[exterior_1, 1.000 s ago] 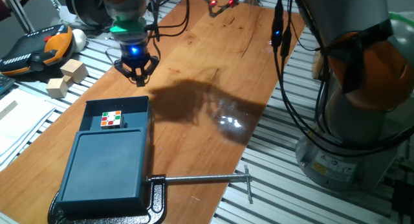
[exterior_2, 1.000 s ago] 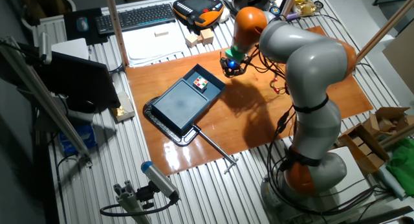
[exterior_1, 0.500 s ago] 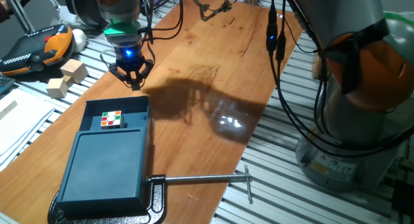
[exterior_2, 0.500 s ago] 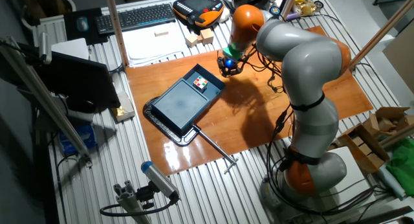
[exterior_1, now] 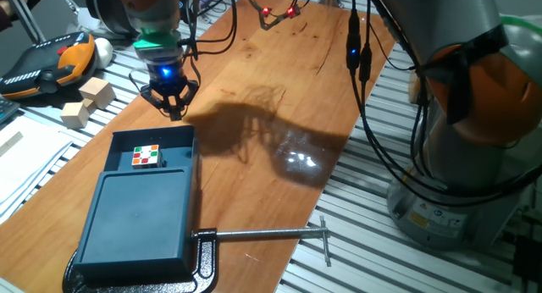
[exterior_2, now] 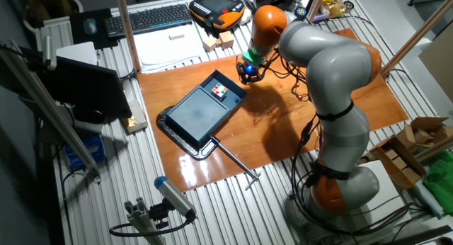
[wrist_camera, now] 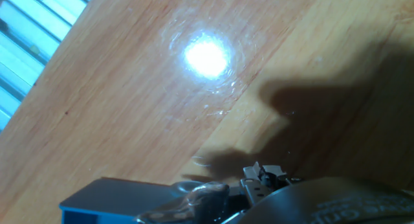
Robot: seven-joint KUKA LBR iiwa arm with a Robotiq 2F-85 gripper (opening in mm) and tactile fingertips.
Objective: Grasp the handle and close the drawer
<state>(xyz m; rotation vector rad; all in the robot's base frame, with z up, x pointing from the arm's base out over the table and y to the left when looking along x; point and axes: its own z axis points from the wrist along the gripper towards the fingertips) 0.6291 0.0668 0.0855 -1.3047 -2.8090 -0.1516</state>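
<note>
Seeing the drawer (exterior_1: 152,153) pulled out of its box (exterior_1: 140,221) at my left, cube (exterior_1: 146,157) inside, handle hidden, gripper (exterior_1: 172,109) hovering just past its front wall, fingers fully shut, clamp rod (exterior_1: 271,234) rightward on the desk (exterior_1: 279,98).

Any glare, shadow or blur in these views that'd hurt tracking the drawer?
One fixed view: bright glare patch on the wooden table, arm shadow beside the drawer, drawer itself sharp. The other fixed view: arm shadow and some glare on the table, drawer small. Hand view: strong light hotspot on the wood, gripper parts at the bottom edge blurred, only a drawer corner showing.
</note>
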